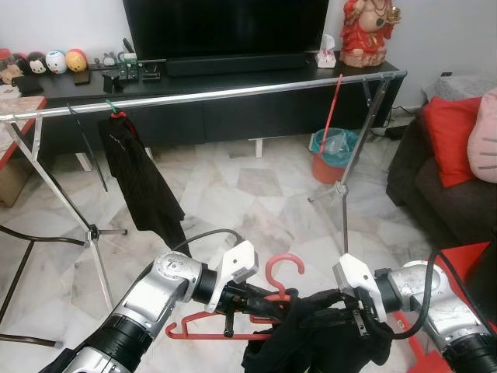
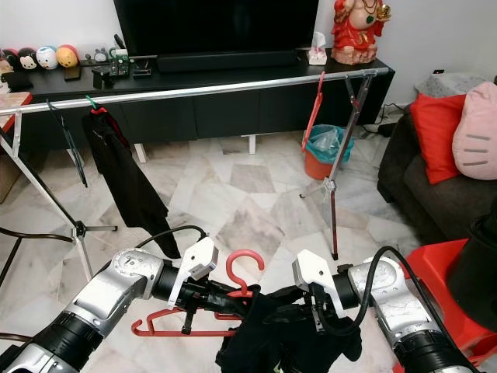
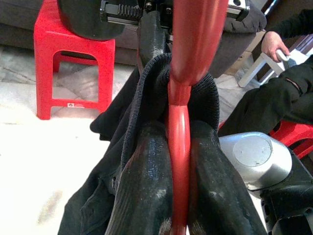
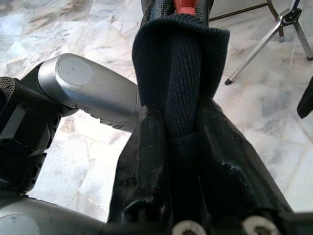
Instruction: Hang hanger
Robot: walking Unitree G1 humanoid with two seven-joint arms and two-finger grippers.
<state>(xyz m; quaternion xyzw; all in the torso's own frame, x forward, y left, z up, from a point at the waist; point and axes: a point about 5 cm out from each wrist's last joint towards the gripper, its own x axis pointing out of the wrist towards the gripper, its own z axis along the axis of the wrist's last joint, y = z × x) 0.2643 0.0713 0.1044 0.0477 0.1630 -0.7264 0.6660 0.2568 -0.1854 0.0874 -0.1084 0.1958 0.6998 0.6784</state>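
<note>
Low in the frame, the left gripper (image 1: 273, 299) clamped the red hanger (image 1: 233, 326), bar level, hook up, while the right gripper (image 1: 330, 303) pinched the black garment (image 1: 326, 342).

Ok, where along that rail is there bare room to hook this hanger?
The rail is bare from the hung black garment across to the pink hanger near its right end. The left end is crowded: that garment plus a black hanger.
</note>
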